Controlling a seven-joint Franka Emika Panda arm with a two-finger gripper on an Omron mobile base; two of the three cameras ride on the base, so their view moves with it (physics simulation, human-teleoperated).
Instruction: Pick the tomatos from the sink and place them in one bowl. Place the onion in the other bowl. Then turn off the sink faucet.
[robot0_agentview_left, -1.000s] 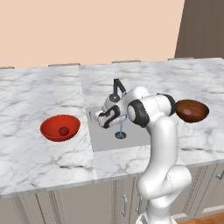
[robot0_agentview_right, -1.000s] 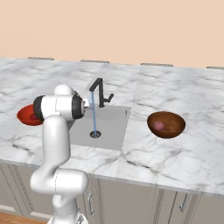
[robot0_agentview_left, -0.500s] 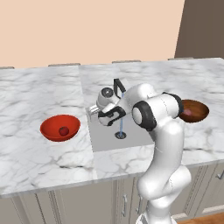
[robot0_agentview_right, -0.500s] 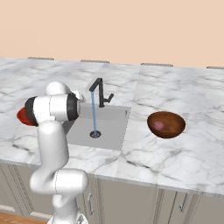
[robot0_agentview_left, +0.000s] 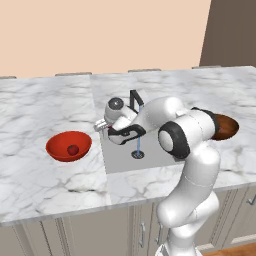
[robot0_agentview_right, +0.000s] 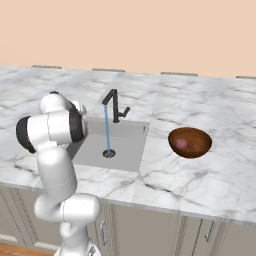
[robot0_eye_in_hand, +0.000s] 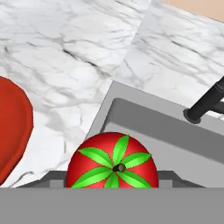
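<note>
My gripper (robot0_agentview_left: 102, 126) hangs over the left rim of the sink (robot0_agentview_left: 122, 159), shut on the bright tomato (robot0_eye_in_hand: 112, 164) with a green top; the tomato hides the fingertips in the hand view. The darker tomato (robot0_agentview_left: 73, 149) lies in the red-orange bowl (robot0_agentview_left: 59, 144) left of the gripper, and that bowl's rim (robot0_eye_in_hand: 15, 124) shows at the left edge of the hand view. The pinkish-purple onion (robot0_agentview_right: 182, 143) rests in the dark brown bowl (robot0_agentview_right: 192, 136) right of the sink. Water runs from the black faucet (robot0_agentview_right: 114, 104) down to the drain (robot0_agentview_right: 108, 153).
White marble counter (robot0_agentview_left: 45, 105) surrounds the sink on all sides. My arm's elbow (robot0_agentview_left: 186, 134) stands in front of the brown bowl (robot0_agentview_left: 228, 127) in the left base view. Cabinet doors (robot0_agentview_right: 150, 230) run below the counter's front edge.
The arm has swung left, from over the middle of the sink to its left rim, carrying the tomato toward the red bowl. The gripper has stayed shut.
</note>
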